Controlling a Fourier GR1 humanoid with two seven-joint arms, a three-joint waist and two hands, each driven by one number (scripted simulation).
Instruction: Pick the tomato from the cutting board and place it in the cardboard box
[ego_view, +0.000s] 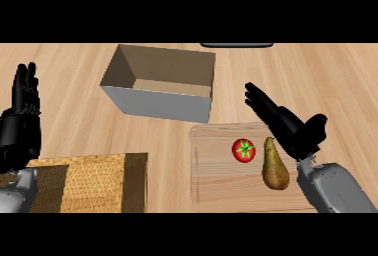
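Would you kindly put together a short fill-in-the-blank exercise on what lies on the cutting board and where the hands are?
1. On the cutting board, the tomato lies directly left of a brownish ____.
2. The cardboard box stands with its open side facing ____.
3. The right hand hovers with its fingers ____, holding nothing.
4. The left hand rests open at the view's left edge, above a woven ____.

Missing words: pear; up; straight; basket

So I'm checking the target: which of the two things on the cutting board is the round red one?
The tomato, round and red with a green stem, lying left of the long brownish pear on the cutting board.
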